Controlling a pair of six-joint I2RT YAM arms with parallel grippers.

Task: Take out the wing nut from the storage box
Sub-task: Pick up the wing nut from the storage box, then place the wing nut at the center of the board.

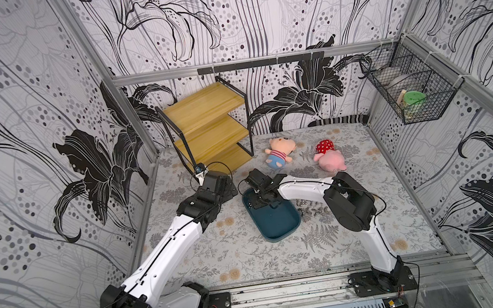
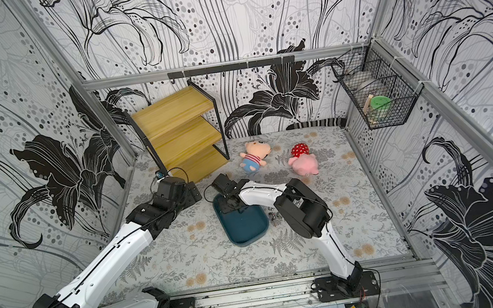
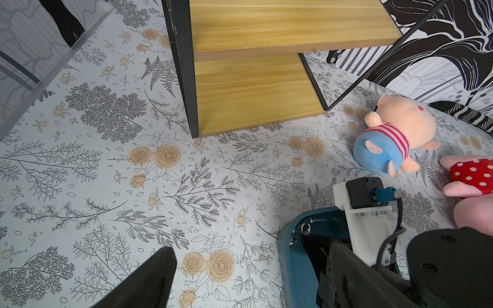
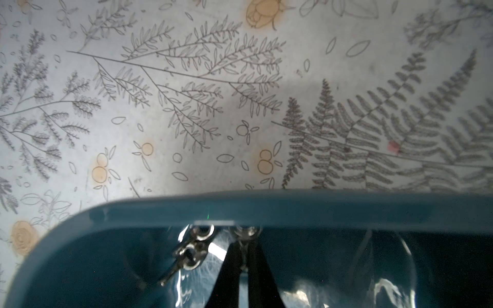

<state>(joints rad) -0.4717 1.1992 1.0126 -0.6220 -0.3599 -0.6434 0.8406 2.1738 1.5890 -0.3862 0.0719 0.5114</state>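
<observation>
Left arm (image 1: 167, 254): its big black joint sits closest to me; the white link reaches toward the storage box (image 1: 278, 224) and ends just off the box's far corner.
Left gripper (image 1: 229, 190): the fingers (image 3: 154, 274) are spread wide with nothing between them, over the cloth beside the box and clear of its rim.
Right arm (image 1: 305, 185): it bends in over the box's long side and dips into the far end.
Right gripper (image 4: 242, 249): the two black fingertips are pinched together on a wing nut (image 4: 246, 231).
Wing nut: it is low inside the box, hard against the far end wall and below the rim.
Second wing nut (image 4: 192, 250): it lies loose on the box floor, just beside the closed fingertips.
Metal bits (image 1: 310, 209): a shiny scatter on the cloth, right beside the box's long side, under the right arm.
Plush toys: a striped-shirt pig (image 1: 280, 156) and a pink one in red dots (image 1: 329, 156) lie beyond the box's far end, well apart from it.
Wooden shelf (image 1: 208, 127): it stands beyond the box, past the left gripper.
Wire basket (image 1: 409, 86): it hangs on the wall, far from the box.
</observation>
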